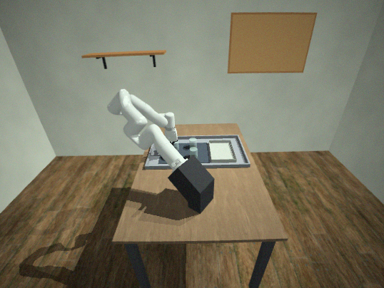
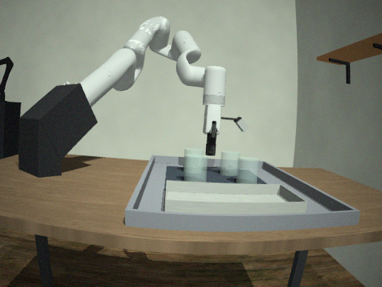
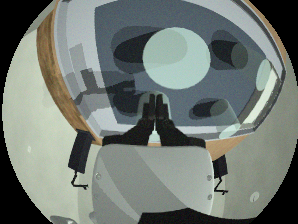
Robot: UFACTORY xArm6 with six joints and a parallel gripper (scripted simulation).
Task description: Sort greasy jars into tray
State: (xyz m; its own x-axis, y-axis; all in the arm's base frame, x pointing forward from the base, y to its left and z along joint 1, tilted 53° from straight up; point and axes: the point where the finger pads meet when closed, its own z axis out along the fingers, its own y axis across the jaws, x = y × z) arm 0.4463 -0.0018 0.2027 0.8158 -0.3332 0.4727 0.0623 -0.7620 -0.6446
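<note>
Several pale glass jars stand mouth down on the dark drying mat (image 1: 204, 151) (image 2: 174, 173) (image 3: 127, 16). In the exterior view they are a front left jar (image 2: 194, 167), one behind it (image 2: 194, 152), a middle jar (image 2: 230, 163) and a right jar (image 2: 248, 170). In the top view, two jars (image 1: 193, 141) (image 1: 193, 152) are fully in view. My gripper (image 1: 175, 144) (image 2: 211, 153) (image 3: 155, 101) is shut and empty. It hangs at jar-top height, close beside the large jar (image 3: 174, 59) in the wrist view. The pale tray (image 1: 221, 151) (image 2: 231, 207) is empty.
Mat and tray lie on the rimmed steel table top (image 1: 196, 165) (image 2: 227, 221), on a wooden table (image 1: 200, 214). The arm's dark base block (image 1: 193, 183) (image 2: 53, 128) stands nearer the table's middle. A jar (image 3: 266, 76) shows at the right edge of the wrist view.
</note>
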